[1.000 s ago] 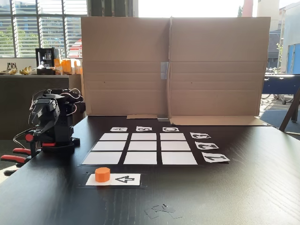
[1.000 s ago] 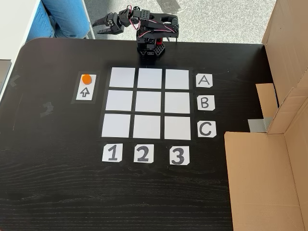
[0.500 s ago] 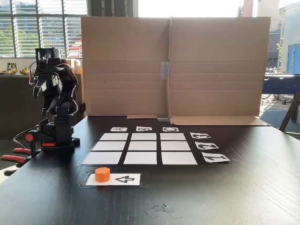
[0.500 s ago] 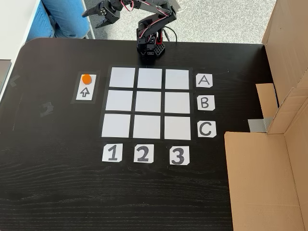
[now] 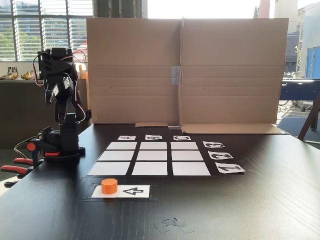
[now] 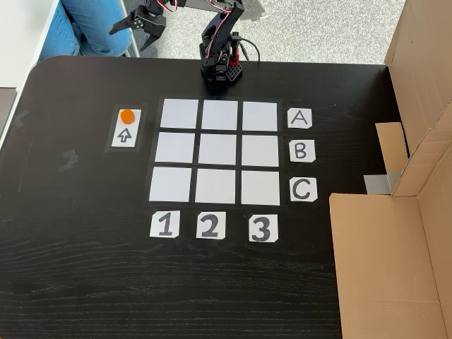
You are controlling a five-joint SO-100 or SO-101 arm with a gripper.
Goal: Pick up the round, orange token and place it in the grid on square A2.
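The gripper (image 6: 133, 28) hangs raised off the table's far edge in the top-down fixed view, its jaws parted and holding nothing. In the low fixed view the gripper (image 5: 54, 92) shows below the top of the arm, lower than the windows. Against the frames a second ago, the arm (image 6: 212, 28) has unfolded from a low crouch over its base and now stands tall, and the gripper has swung farther left in the top-down view; nothing on the table has shifted.

The token (image 6: 126, 116) sits on the white arrow card (image 6: 126, 128), at the end nearer the arm, left of the grid (image 6: 219, 152) in that view and well apart from the gripper. The token (image 5: 109, 186) lies in front of the grid in the low view. Square A2 (image 6: 220, 115), the middle cell of the row beside the A label (image 6: 299, 118), lies bare.

The table (image 6: 85, 268) is dark wood grain. A folded cardboard screen (image 5: 185, 70) stands along one side. A person's blue-clad legs (image 6: 92, 28) show on the grey floor beyond the table.
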